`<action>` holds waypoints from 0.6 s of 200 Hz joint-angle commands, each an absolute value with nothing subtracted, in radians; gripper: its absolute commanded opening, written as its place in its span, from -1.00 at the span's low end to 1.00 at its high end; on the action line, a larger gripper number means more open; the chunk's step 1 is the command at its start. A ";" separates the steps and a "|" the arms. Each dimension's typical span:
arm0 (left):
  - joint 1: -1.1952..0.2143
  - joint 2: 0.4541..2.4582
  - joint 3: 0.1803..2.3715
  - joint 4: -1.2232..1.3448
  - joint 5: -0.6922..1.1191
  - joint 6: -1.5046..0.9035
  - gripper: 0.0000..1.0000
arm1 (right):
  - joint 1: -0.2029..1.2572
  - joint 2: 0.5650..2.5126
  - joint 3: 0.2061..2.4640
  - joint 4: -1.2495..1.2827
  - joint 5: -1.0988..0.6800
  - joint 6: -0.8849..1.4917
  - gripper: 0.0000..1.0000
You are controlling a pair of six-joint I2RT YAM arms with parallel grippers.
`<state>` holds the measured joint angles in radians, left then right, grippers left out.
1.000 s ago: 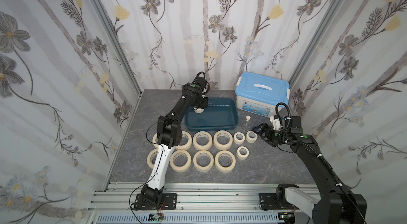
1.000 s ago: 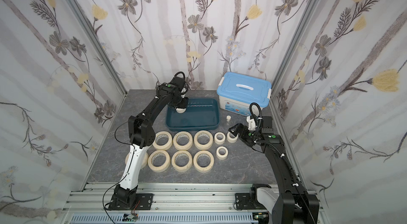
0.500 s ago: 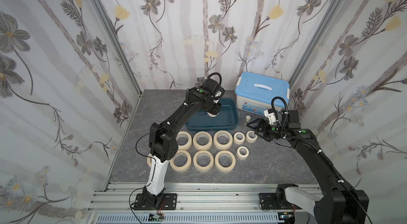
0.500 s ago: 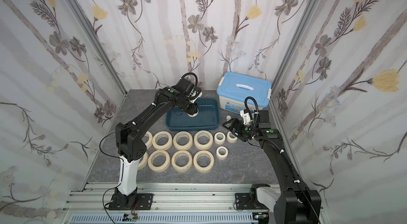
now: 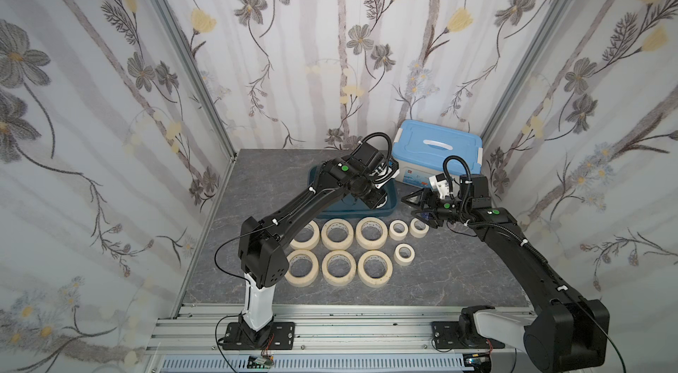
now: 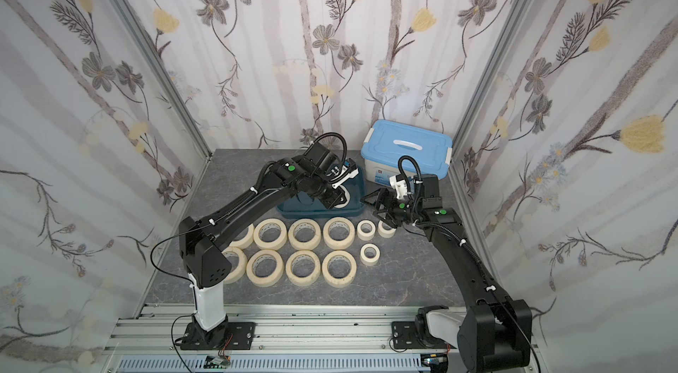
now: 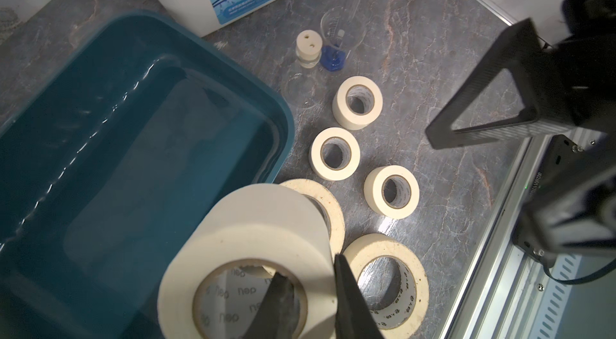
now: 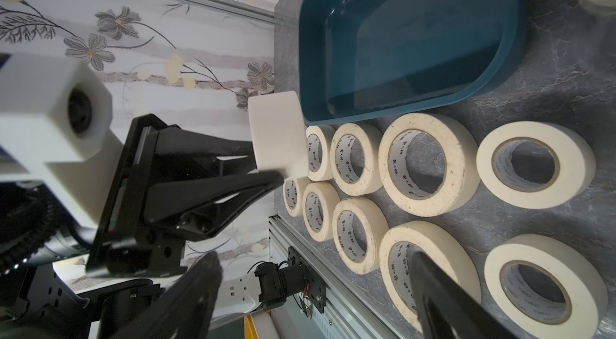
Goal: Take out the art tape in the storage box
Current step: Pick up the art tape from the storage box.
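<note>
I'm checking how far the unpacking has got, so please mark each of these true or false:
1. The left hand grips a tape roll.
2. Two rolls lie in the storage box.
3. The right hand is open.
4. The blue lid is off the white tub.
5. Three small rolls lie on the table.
1. True. The left hand is shut on a tape roll, with one finger inside its core.
2. False. The storage box has no roll lying in it.
3. True. The right hand is open and holds nothing.
4. False. The blue lid sits on the white tub.
5. True. Three small rolls lie on the table beside the large ones.
</note>
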<state>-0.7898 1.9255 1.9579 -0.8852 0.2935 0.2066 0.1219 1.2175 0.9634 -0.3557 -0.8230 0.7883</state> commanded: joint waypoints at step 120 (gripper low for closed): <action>-0.846 1.947 2.022 -0.896 0.405 0.282 -0.85 | 0.196 1.312 1.009 -0.222 -0.832 0.859 0.36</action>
